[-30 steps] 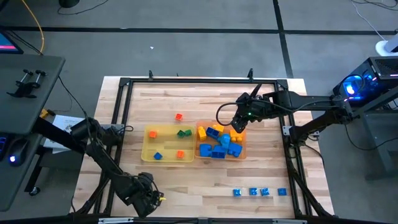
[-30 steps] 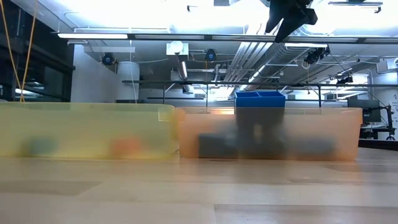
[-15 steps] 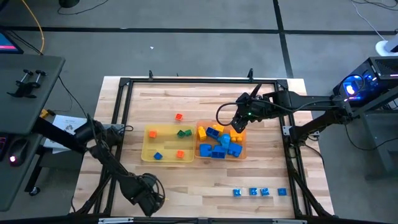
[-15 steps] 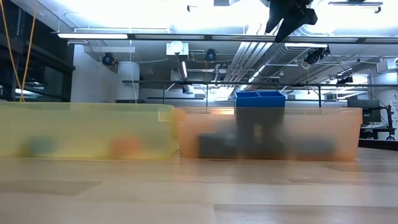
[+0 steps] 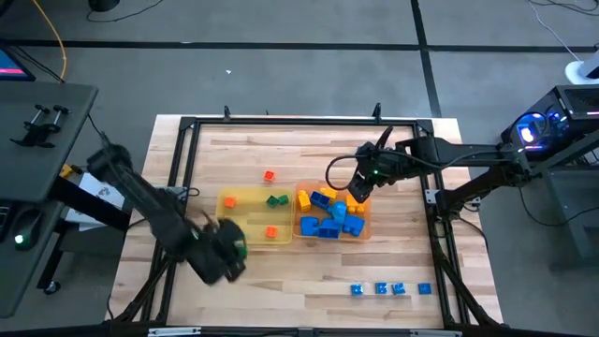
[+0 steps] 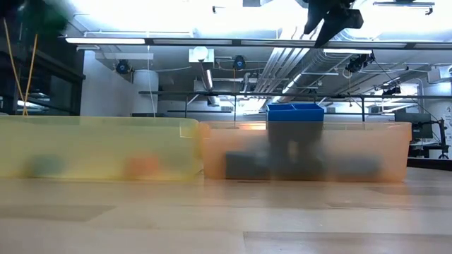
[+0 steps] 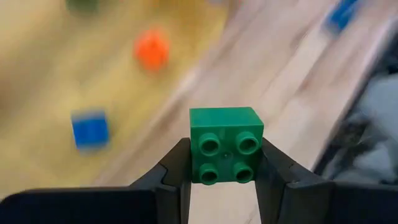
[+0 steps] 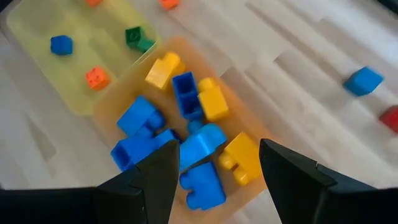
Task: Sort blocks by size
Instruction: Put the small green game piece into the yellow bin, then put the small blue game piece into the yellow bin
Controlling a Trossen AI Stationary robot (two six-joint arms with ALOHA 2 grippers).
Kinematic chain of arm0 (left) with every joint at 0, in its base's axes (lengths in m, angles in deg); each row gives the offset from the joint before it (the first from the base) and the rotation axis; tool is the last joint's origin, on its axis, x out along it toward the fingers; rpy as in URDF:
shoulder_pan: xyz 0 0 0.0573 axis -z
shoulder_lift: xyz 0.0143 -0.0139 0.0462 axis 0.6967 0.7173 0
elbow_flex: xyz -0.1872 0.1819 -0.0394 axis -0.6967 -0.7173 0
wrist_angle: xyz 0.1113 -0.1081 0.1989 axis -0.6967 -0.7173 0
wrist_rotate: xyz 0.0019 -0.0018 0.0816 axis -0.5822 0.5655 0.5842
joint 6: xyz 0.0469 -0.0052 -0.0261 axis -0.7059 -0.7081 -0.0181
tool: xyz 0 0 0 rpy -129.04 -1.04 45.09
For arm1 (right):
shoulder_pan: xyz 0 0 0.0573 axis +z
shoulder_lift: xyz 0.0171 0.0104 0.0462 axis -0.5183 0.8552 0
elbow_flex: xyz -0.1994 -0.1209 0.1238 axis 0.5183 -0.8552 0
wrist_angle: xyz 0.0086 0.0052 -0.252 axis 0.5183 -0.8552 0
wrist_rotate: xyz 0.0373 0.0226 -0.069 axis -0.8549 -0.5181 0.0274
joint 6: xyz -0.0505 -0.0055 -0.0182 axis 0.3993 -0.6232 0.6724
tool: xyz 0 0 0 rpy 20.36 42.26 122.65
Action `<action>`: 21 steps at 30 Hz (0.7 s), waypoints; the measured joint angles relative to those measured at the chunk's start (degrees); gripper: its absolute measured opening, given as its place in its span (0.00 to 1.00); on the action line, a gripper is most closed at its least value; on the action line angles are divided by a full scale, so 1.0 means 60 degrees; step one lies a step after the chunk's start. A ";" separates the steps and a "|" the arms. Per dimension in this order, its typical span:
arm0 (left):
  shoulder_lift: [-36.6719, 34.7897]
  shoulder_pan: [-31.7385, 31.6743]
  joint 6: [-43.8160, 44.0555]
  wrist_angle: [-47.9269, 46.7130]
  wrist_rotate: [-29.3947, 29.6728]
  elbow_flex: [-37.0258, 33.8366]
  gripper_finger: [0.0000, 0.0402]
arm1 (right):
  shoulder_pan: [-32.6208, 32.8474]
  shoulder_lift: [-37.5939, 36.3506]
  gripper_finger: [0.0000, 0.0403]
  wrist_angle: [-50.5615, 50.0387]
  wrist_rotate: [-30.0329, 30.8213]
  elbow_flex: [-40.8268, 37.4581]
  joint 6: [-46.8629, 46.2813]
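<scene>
My left gripper [image 5: 232, 249] hovers near the near edge of the yellow tray [image 5: 251, 231], shut on a small green block [image 7: 226, 152]. In the tray lie tiny blocks: orange [image 5: 230, 200], green [image 5: 276, 199], blue [image 5: 237, 234]. The orange tray [image 5: 367, 220] beside it holds several larger blue and yellow blocks [image 8: 186, 134]. My right gripper [image 8: 217, 177] hangs open above the orange tray, also seen from above [image 5: 360, 185]. One orange block [image 5: 269, 175] lies on the table beyond the trays. My left gripper pinches the green block by two opposite sides [image 7: 194, 155] between its two fingers [image 7: 177, 171]. The block's four studs face the wrist camera. It is lifted clear of the table.
A row of several blue blocks [image 5: 390, 288] lies near the table's front right. A black frame [image 5: 309, 122] runs around the wooden table top. A blue block [image 8: 362, 81] and a red one [image 8: 390, 117] lie on the wood in the right wrist view.
My left gripper has swung from the table's near edge toward the yellow tray, moving fast enough to blur. My right gripper has kept still above the orange tray.
</scene>
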 joint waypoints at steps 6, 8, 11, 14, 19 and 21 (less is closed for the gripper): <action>-0.1373 -0.2453 -0.2442 -0.1360 0.0910 -0.0006 0.22 | 0.0507 0.0000 0.54 -0.0504 -0.0067 0.0002 -0.0998; -0.1273 -0.3660 -0.3709 -0.1766 0.0460 -0.0143 0.22 | 0.0697 0.0000 0.54 -0.0755 -0.0018 0.0000 -0.1454; -0.1056 -0.5347 -0.5467 -0.1317 -0.0711 -0.0772 0.22 | 0.0950 0.0000 0.54 -0.1090 0.0011 0.0001 -0.2038; -0.0860 -0.6519 -0.6583 -0.0687 -0.2362 -0.1257 0.30 | 0.1203 0.0000 0.54 -0.1351 0.0015 0.0001 -0.2587; -0.0717 -0.7235 -0.7518 -0.0539 -0.3396 -0.1425 0.59 | 0.1643 0.0000 0.54 -0.1592 0.0003 0.0000 -0.3329; -0.0782 -0.7290 -0.7812 -0.0462 -0.3587 -0.1412 0.68 | 0.1802 0.0003 0.54 -0.1585 -0.0044 0.0003 -0.3526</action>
